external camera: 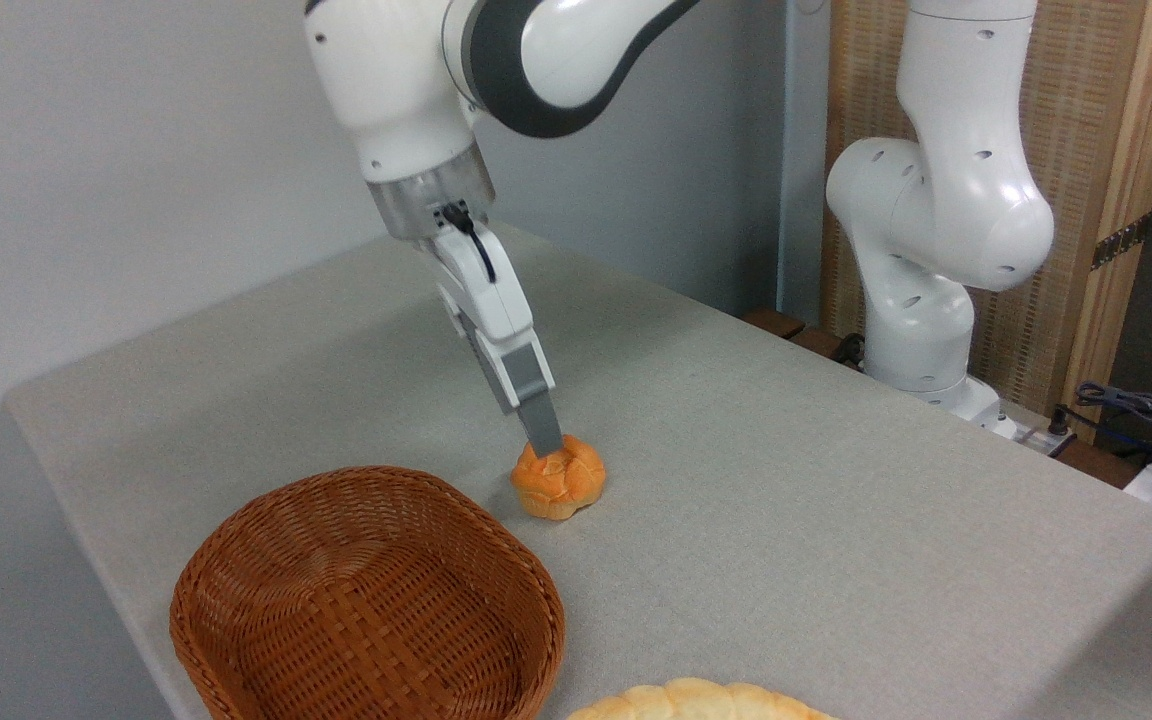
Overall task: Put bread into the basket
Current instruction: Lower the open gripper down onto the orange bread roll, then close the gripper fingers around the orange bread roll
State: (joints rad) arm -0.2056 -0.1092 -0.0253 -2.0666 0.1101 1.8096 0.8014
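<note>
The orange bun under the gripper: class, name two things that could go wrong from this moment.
1. The gripper meets the bun at its top near one edge; a shallow hold could let the lumpy bun slip or roll.
2. The basket has a thick raised rim; a low carry might knock the bun against it.

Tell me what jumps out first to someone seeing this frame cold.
The white arm's claw reaches down at a slant onto the top of the small orange bread near the middle of the grey table; from this view I cannot tell whether it is open or shut. Just left and nearer the camera sits the empty brown wicker basket. A pale-yellow loaf peeks in at the bottom edge.
</note>
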